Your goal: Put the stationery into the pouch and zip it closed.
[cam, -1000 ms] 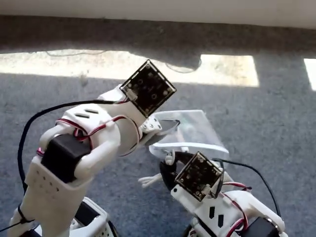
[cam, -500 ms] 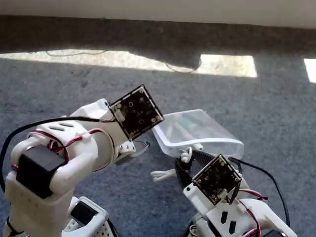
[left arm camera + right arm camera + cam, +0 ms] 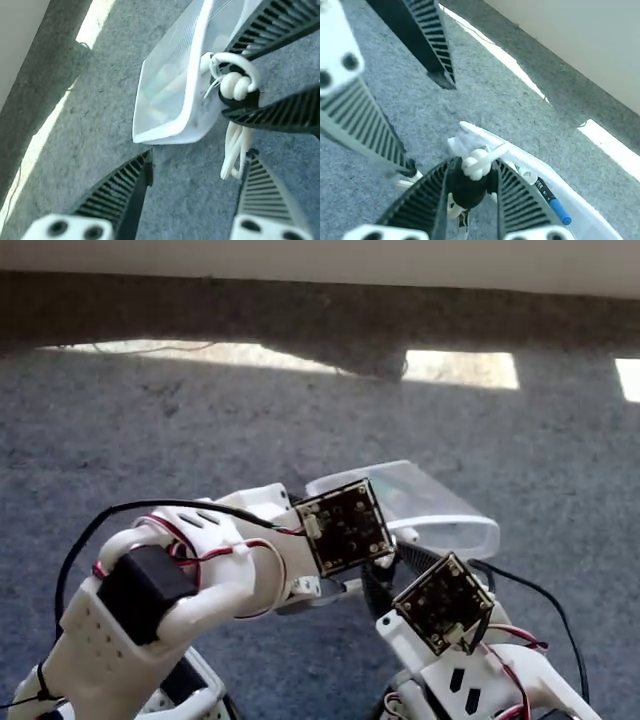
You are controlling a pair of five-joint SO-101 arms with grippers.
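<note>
From high up, the inside of the clear pouch is hard to see, and the arms hide its near edge. The right wrist view shows a blue-tipped pen inside it. The right gripper squeezes the pouch's white pull cord. The left gripper hangs beside the pouch's corner, fingers wide apart.

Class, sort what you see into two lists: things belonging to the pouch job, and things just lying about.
Job: pouch; zip pull; blue-tipped pen inside the pouch; left gripper, open; right gripper, shut on the zip pull.
Lying about: thin cable; grey carpet.
</note>
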